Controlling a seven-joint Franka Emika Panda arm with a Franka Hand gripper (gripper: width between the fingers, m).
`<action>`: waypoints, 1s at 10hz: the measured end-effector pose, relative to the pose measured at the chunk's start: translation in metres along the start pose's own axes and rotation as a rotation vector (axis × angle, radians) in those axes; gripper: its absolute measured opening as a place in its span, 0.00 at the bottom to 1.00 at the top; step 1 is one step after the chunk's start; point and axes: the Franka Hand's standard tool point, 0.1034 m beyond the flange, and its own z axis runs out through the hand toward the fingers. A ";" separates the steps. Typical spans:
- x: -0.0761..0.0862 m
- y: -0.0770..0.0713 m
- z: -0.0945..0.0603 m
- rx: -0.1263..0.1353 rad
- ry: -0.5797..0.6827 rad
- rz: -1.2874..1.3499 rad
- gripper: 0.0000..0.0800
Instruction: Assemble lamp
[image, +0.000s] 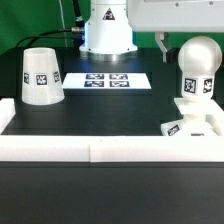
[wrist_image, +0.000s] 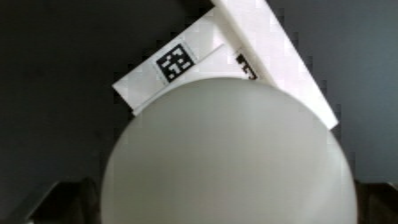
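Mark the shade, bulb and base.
shade (image: 38, 60): exterior view, side wall above its tag.
bulb (image: 200, 55): exterior view, rounded top.
base (wrist_image: 146, 82): wrist view, white face beside its tag.

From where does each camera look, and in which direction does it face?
Exterior view: off the arm, looks over the white rail at shade, marker board and bulb on base; the robot's pedestal and an arm link show.
Wrist view: on the wrist, faces the bulb closely, base behind it; only dark blurs at the edge may be robot.
Shared: bulb and base.
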 end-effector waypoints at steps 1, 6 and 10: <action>0.000 0.000 0.000 0.000 0.000 -0.056 0.87; -0.002 -0.002 0.000 -0.012 0.005 -0.500 0.87; -0.003 -0.003 0.001 -0.014 0.000 -0.873 0.87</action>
